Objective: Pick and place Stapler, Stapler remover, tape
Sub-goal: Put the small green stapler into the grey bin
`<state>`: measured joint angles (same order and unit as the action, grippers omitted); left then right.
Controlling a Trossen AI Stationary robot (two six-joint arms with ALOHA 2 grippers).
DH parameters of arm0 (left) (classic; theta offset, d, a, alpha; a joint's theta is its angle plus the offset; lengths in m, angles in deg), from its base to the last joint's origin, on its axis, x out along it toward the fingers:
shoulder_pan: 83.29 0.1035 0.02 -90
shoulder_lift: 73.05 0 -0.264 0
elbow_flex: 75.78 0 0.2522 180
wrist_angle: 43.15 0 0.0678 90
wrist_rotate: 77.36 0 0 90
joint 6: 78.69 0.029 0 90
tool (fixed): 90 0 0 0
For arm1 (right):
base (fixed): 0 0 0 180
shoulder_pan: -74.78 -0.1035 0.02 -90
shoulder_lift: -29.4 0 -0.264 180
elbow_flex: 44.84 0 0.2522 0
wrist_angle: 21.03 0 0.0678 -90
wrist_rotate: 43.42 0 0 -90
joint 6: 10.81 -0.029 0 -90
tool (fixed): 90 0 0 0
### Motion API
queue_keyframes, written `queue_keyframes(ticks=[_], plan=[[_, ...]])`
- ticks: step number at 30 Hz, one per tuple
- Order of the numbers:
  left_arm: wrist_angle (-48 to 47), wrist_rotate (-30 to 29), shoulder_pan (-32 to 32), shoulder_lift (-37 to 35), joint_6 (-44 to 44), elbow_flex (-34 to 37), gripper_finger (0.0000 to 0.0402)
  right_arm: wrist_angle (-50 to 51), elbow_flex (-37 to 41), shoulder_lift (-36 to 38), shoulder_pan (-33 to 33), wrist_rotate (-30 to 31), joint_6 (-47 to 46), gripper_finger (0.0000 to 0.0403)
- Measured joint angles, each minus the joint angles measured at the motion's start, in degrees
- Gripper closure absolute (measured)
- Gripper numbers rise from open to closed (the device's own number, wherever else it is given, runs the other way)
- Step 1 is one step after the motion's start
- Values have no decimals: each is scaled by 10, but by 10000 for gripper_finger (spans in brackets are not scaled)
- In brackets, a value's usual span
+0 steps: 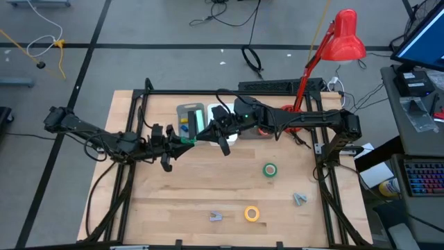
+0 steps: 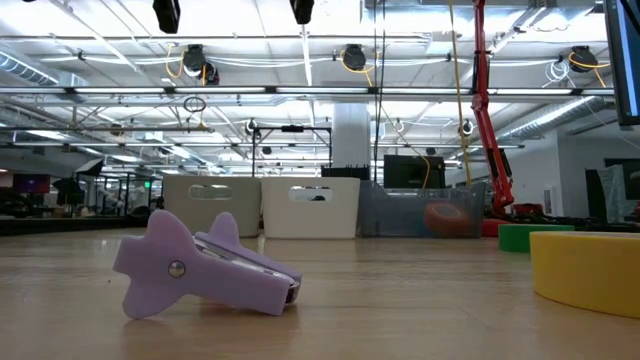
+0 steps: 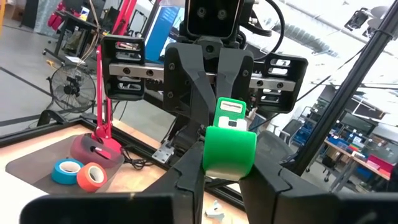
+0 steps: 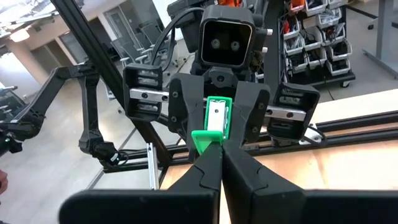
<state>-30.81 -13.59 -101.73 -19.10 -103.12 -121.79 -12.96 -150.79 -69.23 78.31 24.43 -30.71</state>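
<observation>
A green stapler (image 1: 189, 141) hangs in the air above the middle of the tabletop (image 1: 208, 187), between the two end effectors, which face each other. The left end effector (image 1: 177, 142) comes in from the left and grasps one end of the stapler; in the left wrist view its fingers (image 3: 186, 180) flank the green body (image 3: 229, 149). The right end effector (image 1: 216, 135) reaches in from the right and meets the other end; in the right wrist view its fingers are clenched together with the green tip (image 4: 208, 138) right at them, though whether they actually pinch it I cannot tell.

Just beyond the arms, along the far edge, sit open bins (image 1: 191, 114); the wrist view shows blue tape (image 3: 67, 170) and orange tape (image 3: 92, 177) lying touching in a dark tray by the red lamp base (image 3: 96, 148).

The near half of the tabletop is mostly open. Green tape (image 1: 270, 169) lies right of centre, well apart from both end effectors. Yellow tape (image 1: 252, 213) lies near the front edge, with a purple staple remover (image 1: 216, 217) to its left and a second small grey piece (image 1: 300, 199) to its right. A black frame (image 1: 322, 160) borders the left, right and far sides.
</observation>
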Motion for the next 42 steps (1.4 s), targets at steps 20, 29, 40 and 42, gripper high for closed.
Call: queue_keyframes(ticks=[20, 29, 40, 42], plan=[[-1, -1, 0, 0, -12, 0, 326, 0, 0, -1, -5, 0, -3, 403], [-5, 1, 0, 0, -14, 0, 324, -1, 0, -1, -5, 10, 0, 403], [-9, 1, 0, 0, -13, 0, 325, 5, 0, 4, -6, 9, -3, 403], [-13, 1, 0, 0, -13, 0, 329, 8, 0, 8, -5, 9, -2, 403]])
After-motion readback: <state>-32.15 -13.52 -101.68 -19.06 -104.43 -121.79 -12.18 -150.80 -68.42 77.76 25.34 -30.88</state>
